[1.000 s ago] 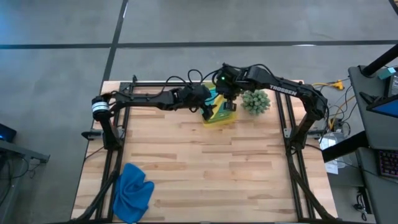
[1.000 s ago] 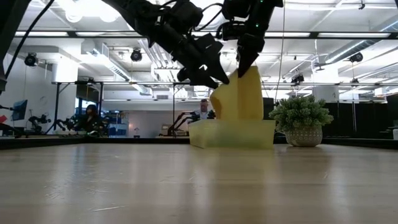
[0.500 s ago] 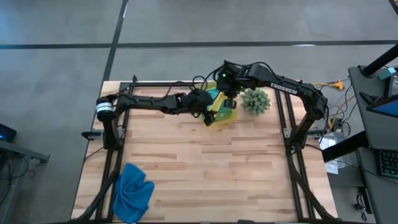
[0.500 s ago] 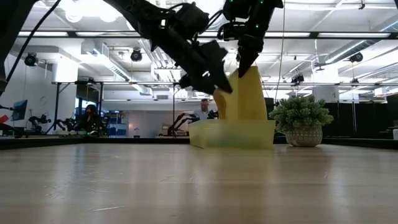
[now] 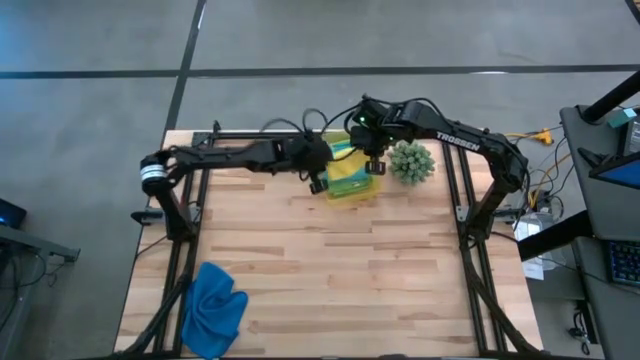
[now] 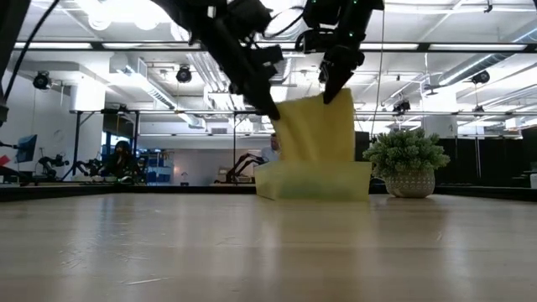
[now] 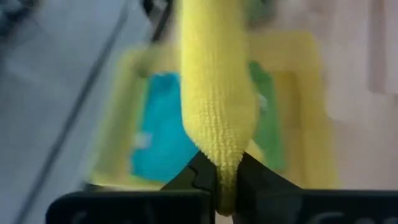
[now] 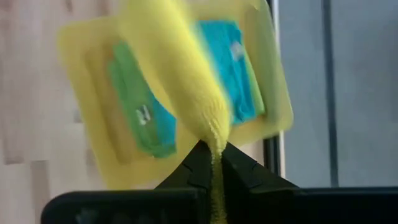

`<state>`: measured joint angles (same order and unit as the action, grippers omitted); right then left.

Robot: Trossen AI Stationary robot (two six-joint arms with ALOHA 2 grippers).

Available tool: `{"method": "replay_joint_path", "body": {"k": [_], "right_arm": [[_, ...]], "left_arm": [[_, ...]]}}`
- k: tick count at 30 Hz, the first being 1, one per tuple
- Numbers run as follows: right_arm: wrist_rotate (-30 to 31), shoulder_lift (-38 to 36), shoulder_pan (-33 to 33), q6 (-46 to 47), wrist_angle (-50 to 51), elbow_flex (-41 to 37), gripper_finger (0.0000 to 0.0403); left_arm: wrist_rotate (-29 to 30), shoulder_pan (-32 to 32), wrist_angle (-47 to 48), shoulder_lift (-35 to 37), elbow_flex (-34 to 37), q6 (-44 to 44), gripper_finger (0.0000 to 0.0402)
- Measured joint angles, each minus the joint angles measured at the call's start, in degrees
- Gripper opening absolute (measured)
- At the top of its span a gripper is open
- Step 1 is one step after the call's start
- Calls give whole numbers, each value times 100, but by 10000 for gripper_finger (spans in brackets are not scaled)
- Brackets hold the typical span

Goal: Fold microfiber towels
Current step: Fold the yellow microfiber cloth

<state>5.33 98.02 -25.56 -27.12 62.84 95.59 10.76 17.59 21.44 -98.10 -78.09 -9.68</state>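
A yellow towel (image 6: 315,130) hangs over the translucent yellow-green bin (image 6: 312,180) at the table's far middle, stretched between my two grippers. My left gripper (image 6: 273,113) is shut on its upper left corner and my right gripper (image 6: 331,96) on its upper right corner. From above, the left gripper (image 5: 318,180) and the right gripper (image 5: 372,162) stand on either side of the bin (image 5: 352,188). A teal towel (image 7: 158,134) and a green towel (image 7: 264,124) lie flat inside the bin. A blue towel (image 5: 213,310) lies crumpled at the near left. My left gripper pinches the yellow towel's upper left corner (image 7: 227,165) between its two fingers, slanting down from the table's left. The cloth hangs below and runs across to the other gripper. My right gripper pinches the towel's upper right corner (image 8: 214,146) between its two fingers from above, pointing down. The towel hangs below it, with its lower part down in the bin.
A small spiky green plant (image 5: 411,162) in a pot stands just right of the bin, close to my right gripper. The wooden table (image 5: 340,270) spreads out toward the near edge. Black frame rails run along the table's left, right and far sides.
My left gripper has shut on the yellow towel's hanging corner and drawn it toward the table's left. The towel's upper edge has spread out between the two grippers, and the cloth now hangs wider. My right gripper has kept its hold in place.
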Motion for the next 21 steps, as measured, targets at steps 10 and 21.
{"method": "replay_joint_path", "body": {"k": [10,21], "right_arm": [[-662,-16,-380,-755,-157,614,12],[-1443,-3,-670,-295,-116,1346,12]], "left_arm": [[-276,948,960,805,-664,-1055,1],[-710,1194,1404,1020,-798,-1212,0]]}}
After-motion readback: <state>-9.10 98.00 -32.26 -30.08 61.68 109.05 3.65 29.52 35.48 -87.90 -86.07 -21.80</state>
